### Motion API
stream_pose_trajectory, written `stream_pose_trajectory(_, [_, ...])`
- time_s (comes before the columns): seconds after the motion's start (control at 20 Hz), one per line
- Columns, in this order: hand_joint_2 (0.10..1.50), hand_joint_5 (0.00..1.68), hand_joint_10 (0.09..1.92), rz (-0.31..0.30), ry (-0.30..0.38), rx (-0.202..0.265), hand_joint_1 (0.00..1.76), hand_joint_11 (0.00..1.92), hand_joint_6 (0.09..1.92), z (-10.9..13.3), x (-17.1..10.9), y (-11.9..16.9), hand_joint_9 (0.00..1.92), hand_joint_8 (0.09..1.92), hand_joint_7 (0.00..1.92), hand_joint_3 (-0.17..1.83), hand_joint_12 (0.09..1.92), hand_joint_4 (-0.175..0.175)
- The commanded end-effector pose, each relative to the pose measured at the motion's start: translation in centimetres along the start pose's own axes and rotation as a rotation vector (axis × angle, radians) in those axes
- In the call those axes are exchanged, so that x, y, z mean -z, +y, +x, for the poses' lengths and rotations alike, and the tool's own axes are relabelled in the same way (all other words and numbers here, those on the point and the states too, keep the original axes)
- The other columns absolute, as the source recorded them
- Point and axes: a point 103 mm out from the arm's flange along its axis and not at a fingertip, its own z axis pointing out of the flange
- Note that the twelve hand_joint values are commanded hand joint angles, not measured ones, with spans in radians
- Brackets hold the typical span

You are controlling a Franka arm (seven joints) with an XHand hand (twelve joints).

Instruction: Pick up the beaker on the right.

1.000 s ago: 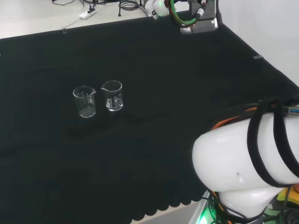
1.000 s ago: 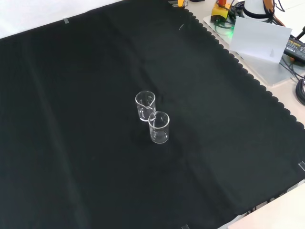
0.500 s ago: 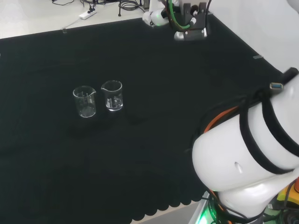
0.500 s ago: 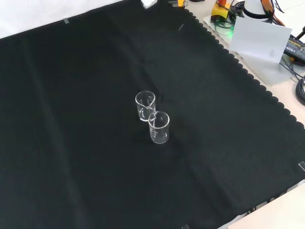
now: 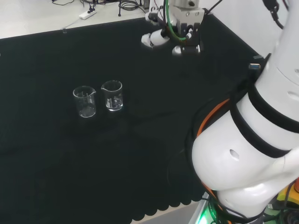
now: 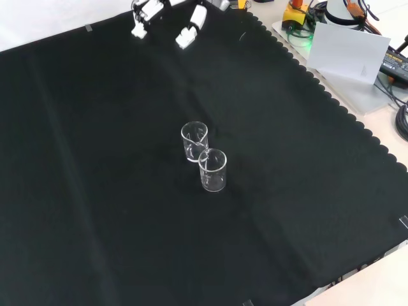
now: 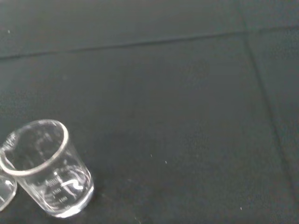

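In the head view, two clear beakers stand upright side by side on the black cloth [image 5: 140, 154], just beside each other: the left beaker [image 5: 84, 101] and the right beaker [image 5: 112, 95], the task's one, with its spout toward the other. The hand [image 5: 161, 38] hangs above the cloth at about one o'clock from the right beaker, well apart from it, its white fingers [image 5: 150, 40] stretched out and holding nothing. The arm's big white link [image 5: 243, 158] stands at four o'clock of the beakers. In the front view the same two beakers stand one behind the other near the cloth's [image 6: 95, 191] middle, rims touching or nearly so; the farther one [image 6: 194, 141] is the right beaker, the nearer one [image 6: 213, 170] at its five o'clock. The hand [image 6: 166, 16] comes in at twelve o'clock, fingers [image 6: 190, 25] spread wide and straight, clear of the glass. In the wrist view a beaker [image 7: 46, 172] stands upright on the cloth [image 7: 187, 116] with a little clear liquid in it, a sliver of the other's base [image 7: 5, 191] just beside it.
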Motion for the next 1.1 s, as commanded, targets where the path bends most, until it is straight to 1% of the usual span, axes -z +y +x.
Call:
stream_pose_trajectory(0.05, [0.74,0.29,0.67,0.026,0.097,0.055,0.74,0.0,0.09,-2.1,-4.6,3.9,0.31,0.64,0.22,0.56,1.25,-0.05])
stream_pose_trajectory(0.15, [0.69,0.28,0.67,0.033,0.14,0.074,0.75,0.0,0.09,-2.3,-5.9,4.1,0.3,0.63,0.2,0.58,1.23,-0.047])
stream_pose_trajectory(0.3, [0.66,0.26,0.67,0.043,0.173,0.092,0.75,0.0,0.09,-2.2,-7.6,4.4,0.29,0.63,0.18,0.59,1.22,-0.045])
stream_pose_trajectory(0.5, [0.61,0.23,0.66,0.063,0.186,0.121,0.74,0.0,0.09,-1.8,-9.4,4.8,0.27,0.62,0.16,0.57,1.19,-0.042])
stream_pose_trajectory(0.7, [0.58,0.21,0.66,0.057,0.2,0.152,0.7,0.0,0.09,-1.4,-10.8,4.9,0.27,0.61,0.16,0.56,1.18,-0.04])
stream_pose_trajectory(1.1, [0.56,0.2,0.66,0.082,0.242,0.21,0.68,0.0,0.09,-0.6,-13.7,4.6,0.29,0.63,0.19,0.53,1.17,-0.041])
